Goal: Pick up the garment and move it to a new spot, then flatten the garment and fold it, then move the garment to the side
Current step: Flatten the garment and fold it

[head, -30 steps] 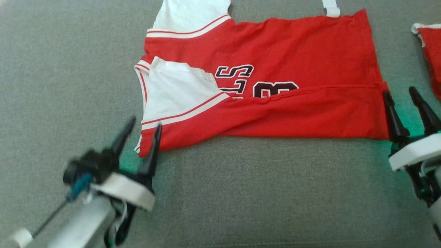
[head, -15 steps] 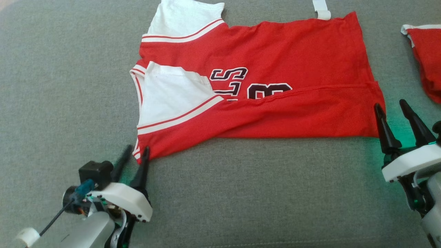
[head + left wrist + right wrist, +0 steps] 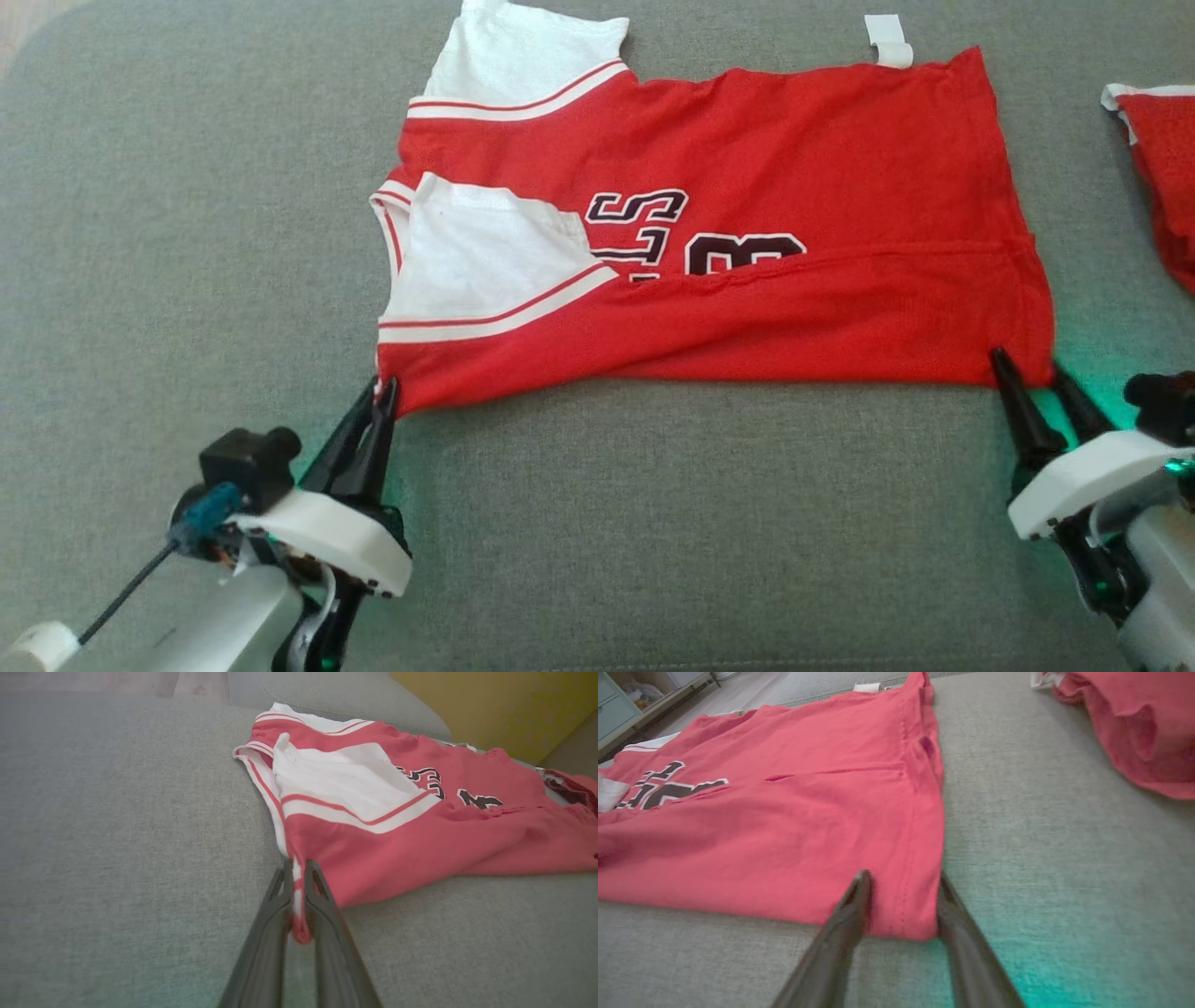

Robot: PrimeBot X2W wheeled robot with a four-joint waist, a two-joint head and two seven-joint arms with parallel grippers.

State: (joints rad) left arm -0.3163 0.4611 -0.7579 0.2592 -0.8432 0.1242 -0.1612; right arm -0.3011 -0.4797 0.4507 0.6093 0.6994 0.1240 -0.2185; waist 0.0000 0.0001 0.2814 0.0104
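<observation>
- Head view, nearest first: left gripper (image 3: 383, 397) is clamped tight on the near-left corner of the red-and-white sports jersey (image 3: 794, 168). The left wrist view shows a fold of hem pinched between the dark fingers (image 3: 334, 933).
- Opposite side, right gripper (image 3: 1027, 366) straddles the near-right corner, fingers apart either side of the hem, not yet pinching.
- Jersey lies spread on the grey fabric cushion (image 3: 653, 523), near edge folded over, dark lettering half covered.
- Far edge: small white tab (image 3: 887, 42).
- Far right: another red cloth (image 3: 1167, 168), well apart.
</observation>
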